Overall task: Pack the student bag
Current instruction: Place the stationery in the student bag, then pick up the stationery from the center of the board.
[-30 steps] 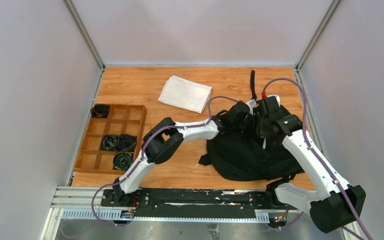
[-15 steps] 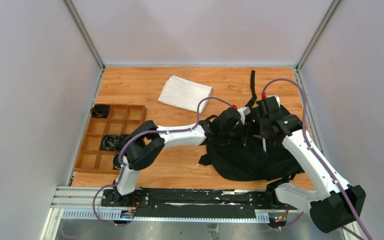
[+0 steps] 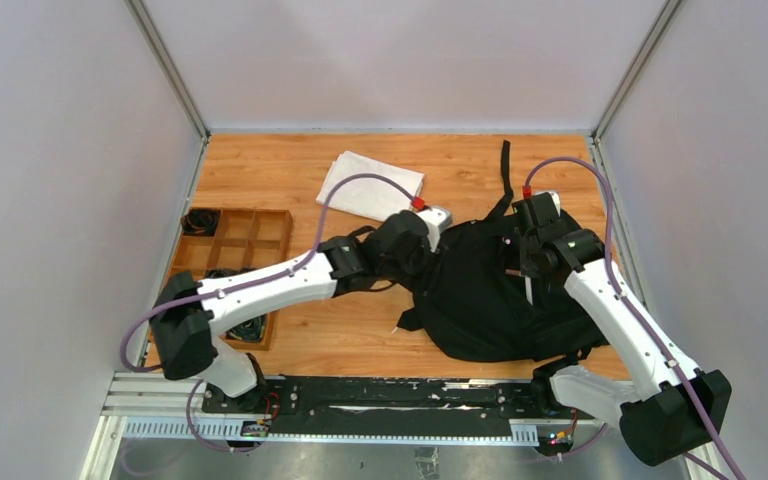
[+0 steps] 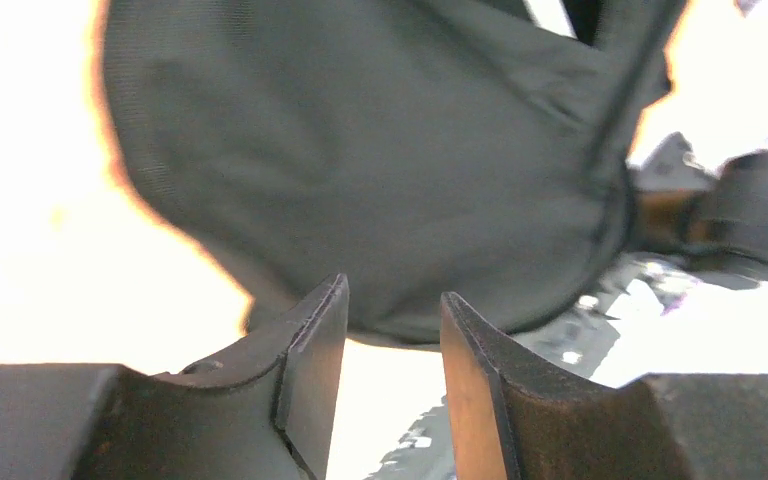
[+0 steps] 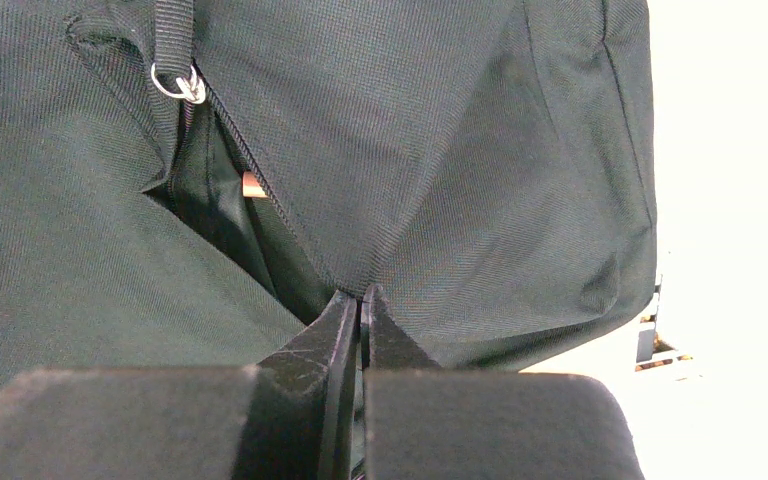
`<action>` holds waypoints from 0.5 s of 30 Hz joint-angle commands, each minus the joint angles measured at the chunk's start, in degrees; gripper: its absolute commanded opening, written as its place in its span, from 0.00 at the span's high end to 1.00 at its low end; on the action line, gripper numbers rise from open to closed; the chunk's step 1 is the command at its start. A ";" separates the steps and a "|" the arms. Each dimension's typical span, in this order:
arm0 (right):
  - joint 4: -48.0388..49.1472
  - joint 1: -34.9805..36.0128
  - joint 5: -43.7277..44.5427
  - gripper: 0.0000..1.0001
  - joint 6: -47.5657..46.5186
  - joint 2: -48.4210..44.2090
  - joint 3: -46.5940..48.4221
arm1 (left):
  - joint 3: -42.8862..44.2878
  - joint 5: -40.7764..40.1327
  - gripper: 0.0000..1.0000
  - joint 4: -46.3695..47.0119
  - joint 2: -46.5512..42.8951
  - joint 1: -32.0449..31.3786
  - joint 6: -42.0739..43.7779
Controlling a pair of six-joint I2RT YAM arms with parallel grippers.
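The student bag (image 3: 490, 300), a large black backpack, lies on the right half of the wooden table. My right gripper (image 3: 522, 255) sits on its upper part. In the right wrist view the right gripper (image 5: 361, 292) is shut on a fold of the student bag (image 5: 460, 150) at the lip of its unzipped opening (image 5: 210, 205), below the zipper ring (image 5: 175, 85). My left gripper (image 3: 440, 238) hovers at the bag's upper left edge. The left gripper (image 4: 393, 290) is open with nothing between its fingers, and the student bag (image 4: 380, 150) lies just beyond its tips.
A folded white cloth (image 3: 372, 186) lies at the back, left of the bag. A wooden compartment tray (image 3: 285, 235) with coiled black cables (image 3: 200, 220) stands at the left, partly under my left arm. A black strap (image 3: 506, 165) trails toward the back wall.
My left gripper has pulled back leftward off the bag's top to its left edge, and its elbow has swung out left over the tray. The right gripper has held its grip in place.
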 commanded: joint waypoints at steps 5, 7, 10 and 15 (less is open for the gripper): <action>-1.09 -0.63 -0.58 1.00 -0.43 -1.18 0.45 | -3.53 -13.32 0.50 -10.17 -2.98 13.50 12.90; -1.07 -0.58 -0.80 1.00 -0.48 -1.10 0.55 | -2.44 -14.82 0.47 -9.60 0.06 14.78 15.65; -0.99 -0.63 -0.79 1.00 -0.65 -1.07 0.60 | -0.45 -16.23 0.47 -7.46 5.95 16.02 19.08; -1.28 -0.61 -0.66 1.00 -0.65 -0.37 1.06 | 4.96 -13.25 0.45 -5.86 15.06 16.32 24.17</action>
